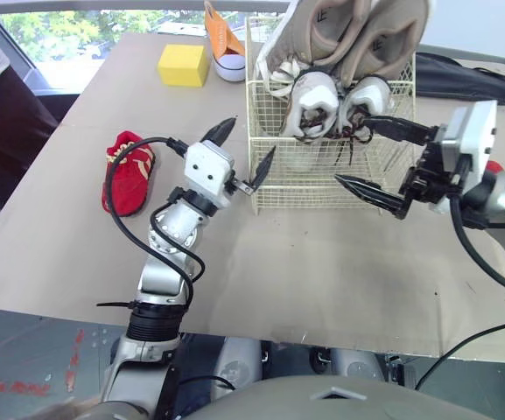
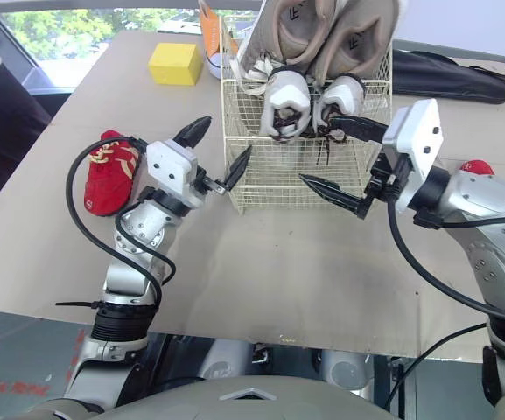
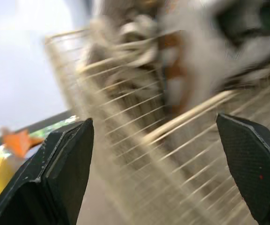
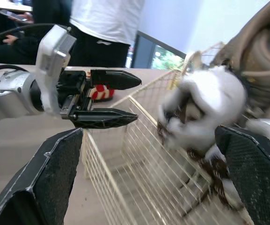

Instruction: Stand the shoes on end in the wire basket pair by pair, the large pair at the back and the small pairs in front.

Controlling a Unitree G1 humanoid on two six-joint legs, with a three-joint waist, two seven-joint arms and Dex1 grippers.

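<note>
The cream wire basket (image 1: 274, 188) stands mid-table. A large beige pair (image 1: 348, 31) stands on end at its back, with a small white pair (image 1: 335, 101) on end just in front of it. A small red shoe (image 1: 128, 172) lies on the table to the left. An orange pointed thing stands at the far edge. My left gripper (image 1: 245, 149) is open and empty at the basket's front left corner. My right gripper (image 1: 350, 149) is open and empty at the basket's front right, its upper finger reaching towards the white shoes (image 4: 209, 108).
A yellow block (image 1: 183, 64) sits at the back left and a black bag (image 1: 462, 79) lies behind the basket on the right. Something red (image 2: 477, 166) shows behind my right arm. A person (image 4: 102, 23) stands beyond the table's left side.
</note>
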